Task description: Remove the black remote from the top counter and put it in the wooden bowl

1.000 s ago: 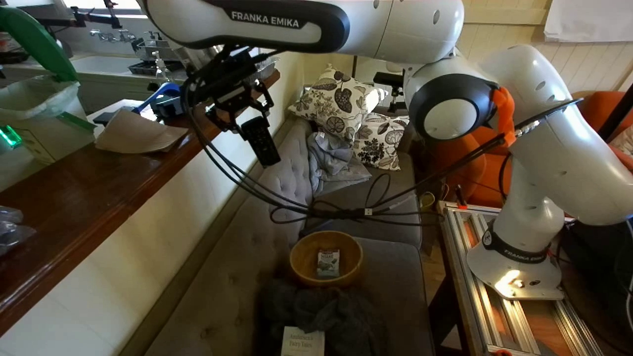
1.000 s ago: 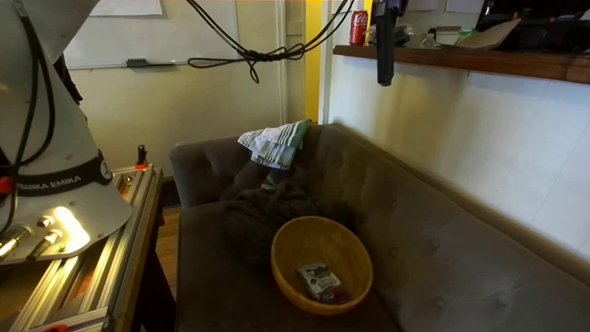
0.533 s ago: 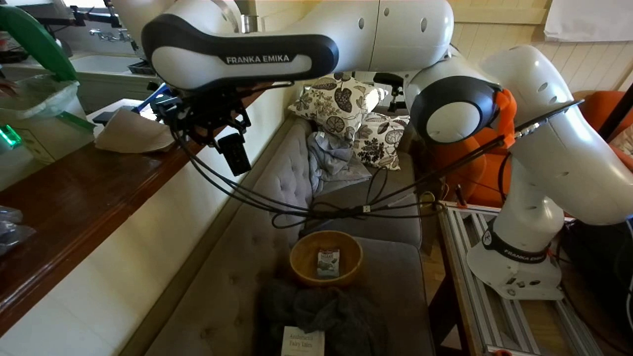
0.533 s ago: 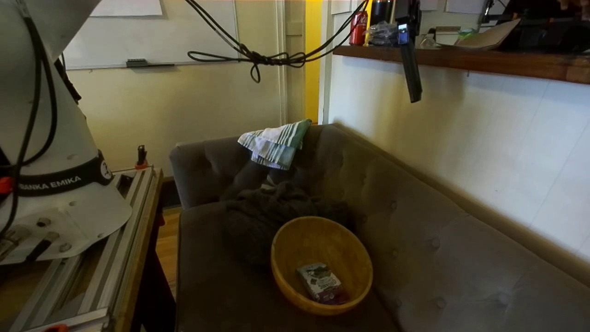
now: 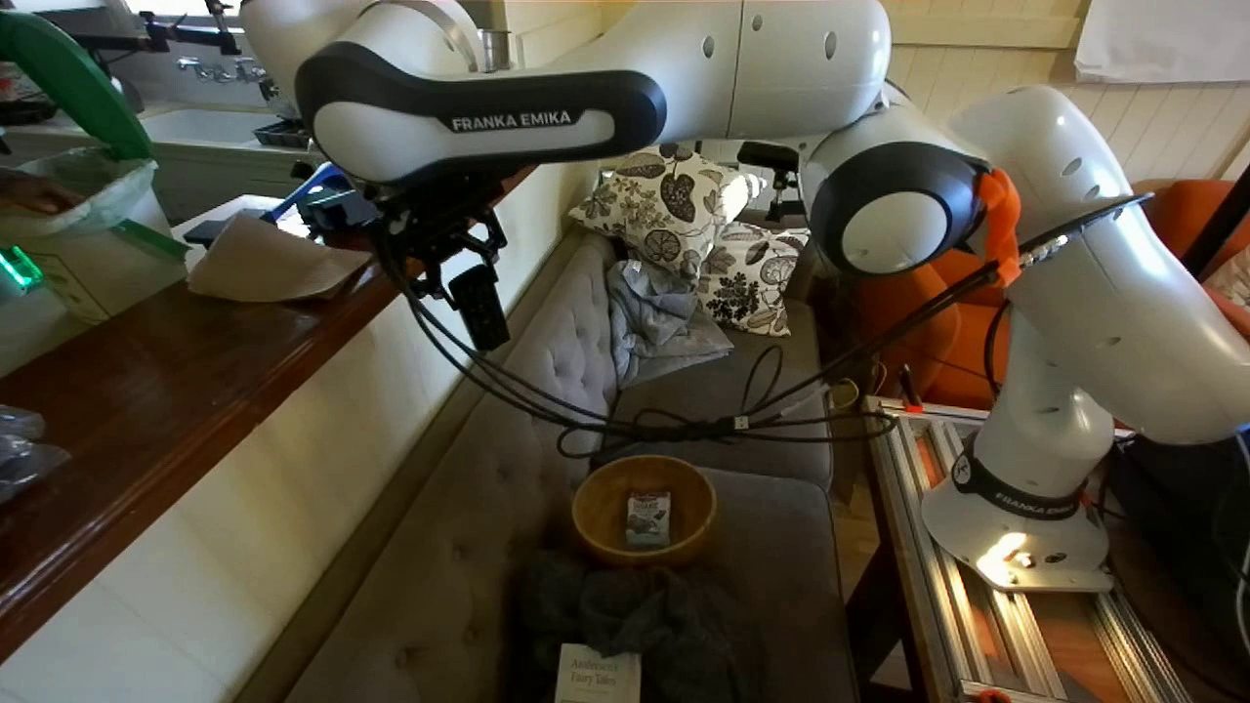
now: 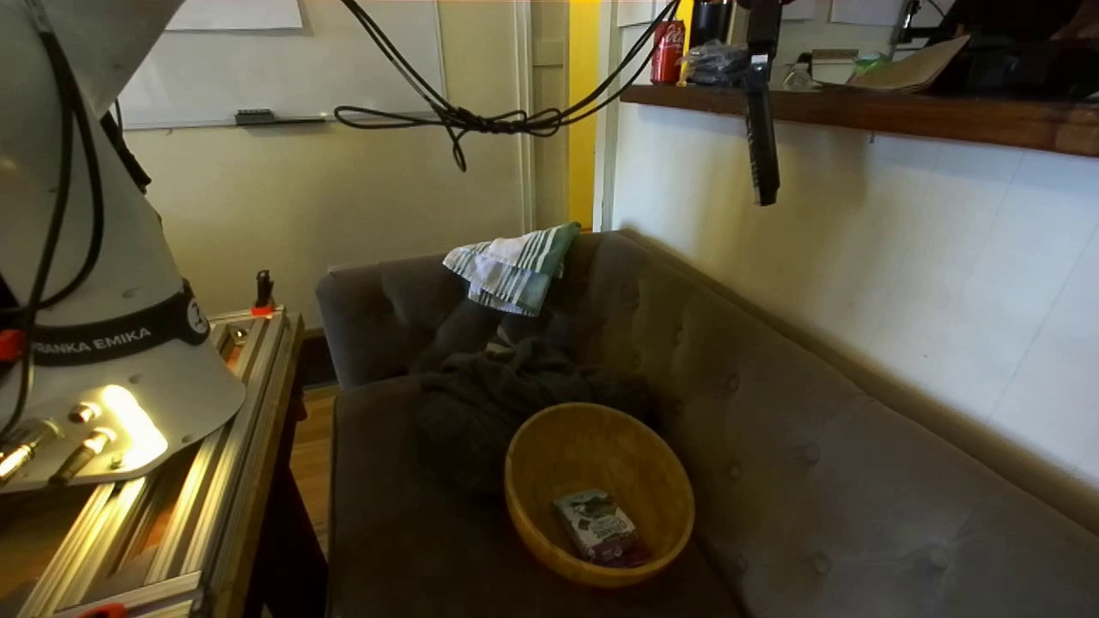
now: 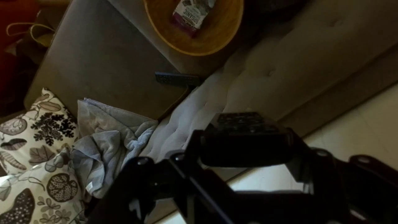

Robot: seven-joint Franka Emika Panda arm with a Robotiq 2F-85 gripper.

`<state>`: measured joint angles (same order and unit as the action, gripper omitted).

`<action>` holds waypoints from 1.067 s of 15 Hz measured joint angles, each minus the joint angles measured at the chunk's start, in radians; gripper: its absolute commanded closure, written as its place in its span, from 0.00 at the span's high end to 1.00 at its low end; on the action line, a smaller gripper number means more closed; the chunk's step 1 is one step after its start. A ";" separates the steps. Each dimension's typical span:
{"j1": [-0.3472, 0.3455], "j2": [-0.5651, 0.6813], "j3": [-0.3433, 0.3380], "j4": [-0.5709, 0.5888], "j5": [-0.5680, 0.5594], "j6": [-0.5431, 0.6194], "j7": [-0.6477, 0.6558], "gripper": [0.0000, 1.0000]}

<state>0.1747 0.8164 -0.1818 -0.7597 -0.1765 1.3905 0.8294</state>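
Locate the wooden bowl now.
In an exterior view, the wooden bowl sits low, just right of centre, on the grey couch beside the dark bunched cloth, with a packet inside.

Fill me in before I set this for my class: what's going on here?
A robot arm is handling a black remote: its gripper is shut on it and holds it in the air, off the dark wooden counter. The remote is not yet in the wooden bowl, which sits on the grey couch with a small packet inside. In the wrist view, another dark, remote-like bar lies on the couch.
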 measured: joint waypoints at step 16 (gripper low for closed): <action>-0.250 -0.347 0.044 -0.683 0.007 0.465 -0.897 0.39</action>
<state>-0.0758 0.4691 -0.1381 -1.4425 -0.1698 1.8559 -0.0674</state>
